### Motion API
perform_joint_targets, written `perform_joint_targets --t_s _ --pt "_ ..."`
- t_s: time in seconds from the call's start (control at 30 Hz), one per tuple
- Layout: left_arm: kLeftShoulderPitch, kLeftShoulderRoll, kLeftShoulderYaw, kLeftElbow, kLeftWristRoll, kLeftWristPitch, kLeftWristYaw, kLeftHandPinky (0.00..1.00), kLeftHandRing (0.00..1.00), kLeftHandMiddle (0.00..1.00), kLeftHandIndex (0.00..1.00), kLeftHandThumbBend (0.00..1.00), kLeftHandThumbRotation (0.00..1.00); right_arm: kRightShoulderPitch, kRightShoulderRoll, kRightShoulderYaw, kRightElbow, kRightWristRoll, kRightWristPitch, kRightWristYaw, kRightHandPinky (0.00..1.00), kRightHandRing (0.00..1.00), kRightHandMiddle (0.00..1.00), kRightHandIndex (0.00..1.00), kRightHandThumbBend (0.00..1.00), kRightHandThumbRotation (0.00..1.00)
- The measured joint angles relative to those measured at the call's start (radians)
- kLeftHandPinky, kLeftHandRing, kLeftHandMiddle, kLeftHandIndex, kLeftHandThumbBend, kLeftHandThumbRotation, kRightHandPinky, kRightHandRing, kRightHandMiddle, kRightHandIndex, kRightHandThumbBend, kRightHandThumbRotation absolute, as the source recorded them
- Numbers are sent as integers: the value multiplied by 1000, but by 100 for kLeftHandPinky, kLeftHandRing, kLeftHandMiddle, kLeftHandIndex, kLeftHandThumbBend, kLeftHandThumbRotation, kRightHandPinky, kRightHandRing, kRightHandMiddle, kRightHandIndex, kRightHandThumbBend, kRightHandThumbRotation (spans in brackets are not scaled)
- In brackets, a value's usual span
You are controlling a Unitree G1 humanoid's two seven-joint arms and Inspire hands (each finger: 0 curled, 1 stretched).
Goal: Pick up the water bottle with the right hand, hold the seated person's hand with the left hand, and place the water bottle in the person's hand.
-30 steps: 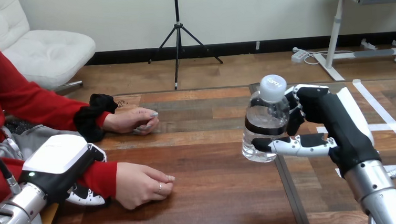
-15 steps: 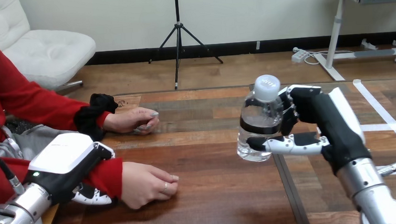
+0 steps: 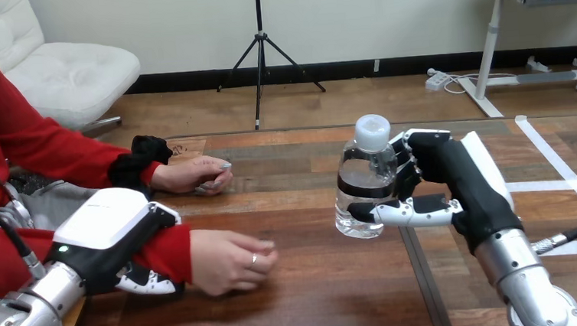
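The right hand (image 3: 456, 189) clamps the upright bottle (image 3: 363, 181); the person's hand (image 3: 231, 260) lies to its left, lower, apparently palm down, the left hand (image 3: 109, 225) curled round its wrist (image 3: 170, 252).

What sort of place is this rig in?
Likely an indoor robot test bench, not a home: a brown wooden plank table carries white tape lines, the robot's right hand grips a clear plastic water bottle with a white cap, and its left hand is curled round a seated person's red-sleeved wrist.
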Motion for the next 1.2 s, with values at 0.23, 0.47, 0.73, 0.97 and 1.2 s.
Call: perform_joint_targets --t_s 0.23,0.47,0.73,0.97,1.2 --pt "24 0 15 -53 -11 1 -23 30 35 41 43 68 17 -11 5 7 12 -23 -1 -20 30 35 43 44 84 0" --pt "48 0 34 -101 -19 2 -49 31 35 41 43 69 16 -21 7 12 36 -26 -9 -21 30 36 44 44 84 0" --pt "76 1 59 -158 -21 6 -86 30 35 40 43 69 13 -21 12 21 61 -30 -15 -21 32 37 44 44 84 0" --pt "98 0 78 -213 -30 22 -123 29 33 39 42 69 10 -21 24 27 89 -35 -15 -21 32 38 45 44 84 0" --pt "118 -2 97 -267 -52 34 -156 28 33 39 42 69 9 -21 35 36 113 -38 -15 -22 31 37 44 44 84 0"
